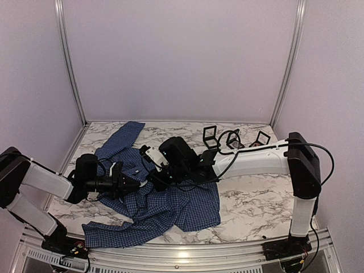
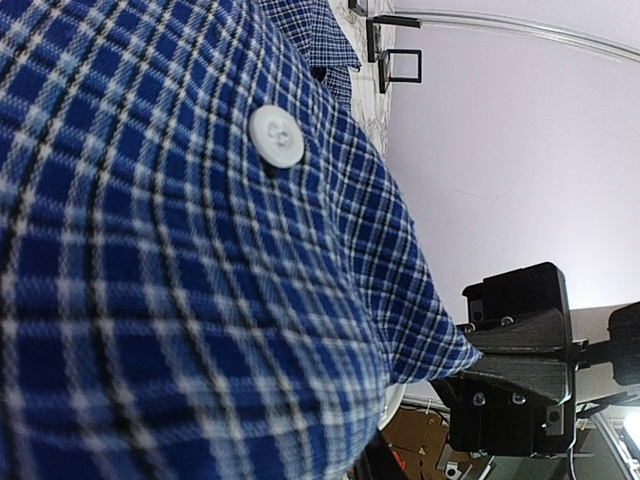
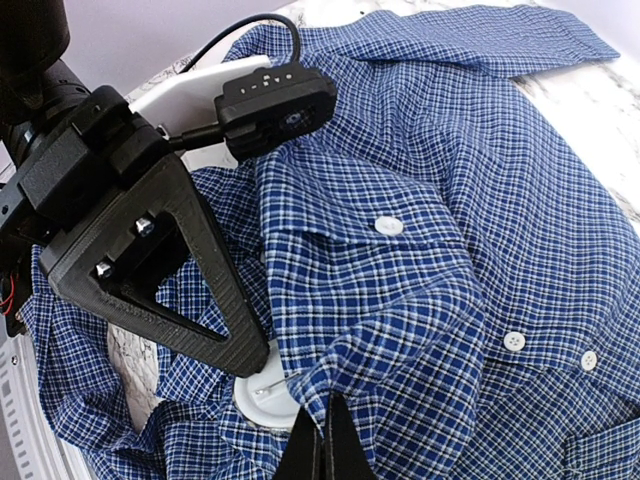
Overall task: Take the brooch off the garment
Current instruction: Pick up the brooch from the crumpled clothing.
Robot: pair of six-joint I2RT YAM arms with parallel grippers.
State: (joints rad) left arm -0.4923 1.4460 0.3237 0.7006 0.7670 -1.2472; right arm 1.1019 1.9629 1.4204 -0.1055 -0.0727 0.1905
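My right tool clamps a shirt [image 3: 450,200] fold up to bare the pale back of the brooch [image 3: 262,392], while my left tool, tips together, sits beside its pin.

Soft, even light seems to fall from above, and nothing glares. The pale walls [image 1: 182,57] glow a flat lilac. The marble table [image 1: 256,205] is bright to the right of the shirt [image 1: 170,210], with only a faint, fuzzy shadow along the shirt's near hem. The overhead view is a touch soft, and the shirt's checks show only as a faint grid. From the left wrist the cloth sits so close that its checks smear at the lower left. A button [image 2: 276,135] stays fairly sharp, and the rail [image 2: 520,28] beyond the shirt bows from lens distortion. The right wrist view is crisp mid-shirt, and the table past the far sleeve washes out white.
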